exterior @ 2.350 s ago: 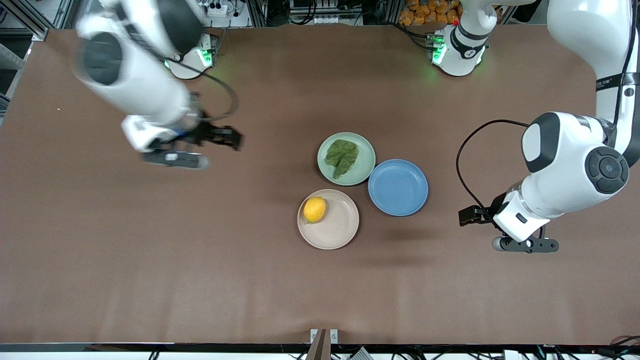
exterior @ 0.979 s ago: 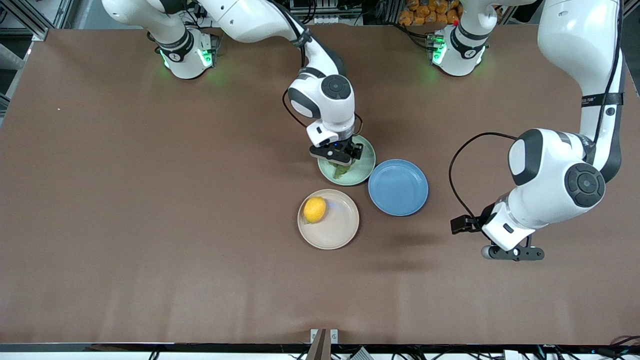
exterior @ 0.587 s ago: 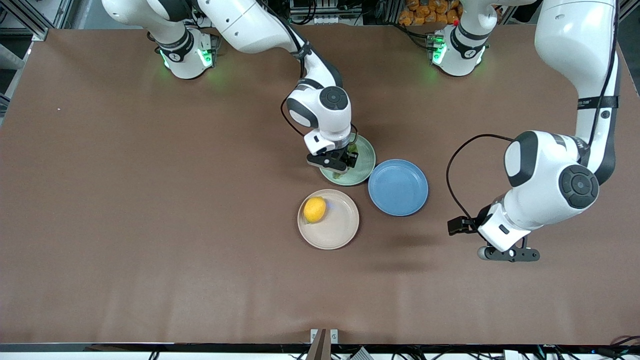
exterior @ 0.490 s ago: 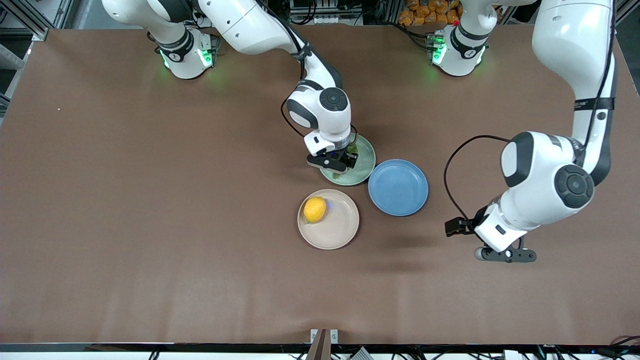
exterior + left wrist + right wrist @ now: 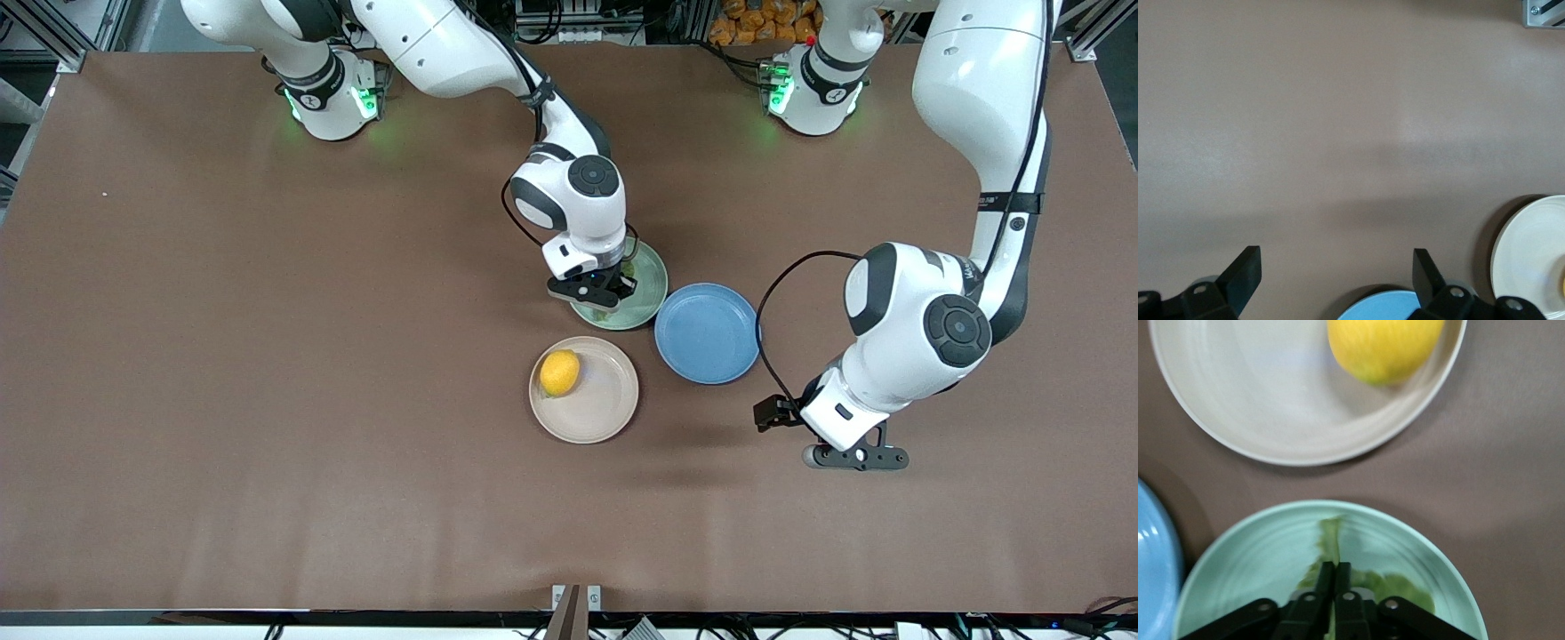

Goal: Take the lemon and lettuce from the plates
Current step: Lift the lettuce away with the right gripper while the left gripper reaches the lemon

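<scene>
The lemon (image 5: 559, 372) lies on the beige-cream plate (image 5: 605, 404), nearest the front camera; both also show in the right wrist view, the lemon (image 5: 1385, 347) on the plate (image 5: 1258, 400). My right gripper (image 5: 612, 286) is down on the mint green plate (image 5: 653, 276) and covers most of the lettuce (image 5: 606, 308). In the right wrist view it (image 5: 1335, 570) is shut on the lettuce (image 5: 1398, 585), over the mint plate (image 5: 1258, 547). My left gripper (image 5: 782, 416) hovers open and empty over bare table beside the blue plate; its wrist view shows it (image 5: 1337, 267) with fingers wide apart.
An empty blue plate (image 5: 708, 333) touches the mint plate, toward the left arm's end; it shows in both wrist views (image 5: 1385, 308) (image 5: 1151, 547). The cream plate's rim (image 5: 1531, 253) shows in the left wrist view. A metal bracket (image 5: 576, 596) sits at the table's front edge.
My right arm swung from its end of the table onto the mint plate and shut on the lettuce. My left gripper drifted toward the blue plate.
</scene>
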Motion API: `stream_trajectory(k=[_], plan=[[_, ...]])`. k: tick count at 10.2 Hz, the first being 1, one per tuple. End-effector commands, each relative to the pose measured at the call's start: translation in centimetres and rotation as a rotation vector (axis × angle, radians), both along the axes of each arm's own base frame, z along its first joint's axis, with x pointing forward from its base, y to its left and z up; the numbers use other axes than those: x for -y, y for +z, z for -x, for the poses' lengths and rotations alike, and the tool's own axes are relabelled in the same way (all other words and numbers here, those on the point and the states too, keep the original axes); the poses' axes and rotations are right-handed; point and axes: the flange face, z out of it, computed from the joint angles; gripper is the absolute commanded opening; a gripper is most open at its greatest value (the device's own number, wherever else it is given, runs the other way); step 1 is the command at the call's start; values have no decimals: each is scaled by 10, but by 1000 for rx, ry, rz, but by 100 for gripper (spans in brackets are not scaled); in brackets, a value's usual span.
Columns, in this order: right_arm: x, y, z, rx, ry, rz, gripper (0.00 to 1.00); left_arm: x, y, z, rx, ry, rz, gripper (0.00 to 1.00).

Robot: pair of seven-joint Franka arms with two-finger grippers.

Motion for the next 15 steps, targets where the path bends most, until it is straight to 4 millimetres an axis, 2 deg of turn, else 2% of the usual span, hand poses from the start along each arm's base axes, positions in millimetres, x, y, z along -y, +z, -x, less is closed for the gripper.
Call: stream_trajectory(k=[1, 2, 3, 4, 6, 7, 8, 9, 10, 11, 12, 13, 14, 15], plan=[[-2, 44, -11, -14, 32, 55, 0, 2, 4, -6, 19, 50, 22, 100], [3, 66, -16, -24, 45, 74, 0, 4, 3, -6, 23, 67, 34, 100], [15, 98, -26, -28, 53, 68, 0, 13, 2, -5, 32, 81, 48, 100], [34, 129, -36, -47, 71, 82, 0, 21, 0, -5, 47, 92, 57, 100], [89, 195, -65, -116, 128, 62, 0, 36, -3, -5, 75, 112, 77, 100], [128, 223, -85, -128, 147, 60, 0, 50, -11, -4, 87, 112, 86, 100], [167, 241, -102, -152, 180, 77, 0, 67, -26, -1, 98, 103, 95, 100], [213, 249, -123, -184, 191, 91, 0, 100, -41, 10, 107, 74, 102, 100], [269, 251, -149, -213, 206, 91, 0, 125, -53, 18, 118, 68, 113, 100], [329, 249, -172, -247, 228, 74, 0, 148, -60, 29, 115, 45, 118, 100], [384, 239, -190, -265, 269, 68, 0, 169, -68, 37, 125, 20, 127, 100], [439, 226, -204, -279, 281, 65, 0, 193, -79, 49, 134, 12, 140, 100], [487, 195, -217, -305, 284, 56, 0, 218, -91, 58, 157, 33, 173, 100], [527, 163, -228, -321, 252, 45, 0, 237, -103, 65, 176, 35, 194, 100]])
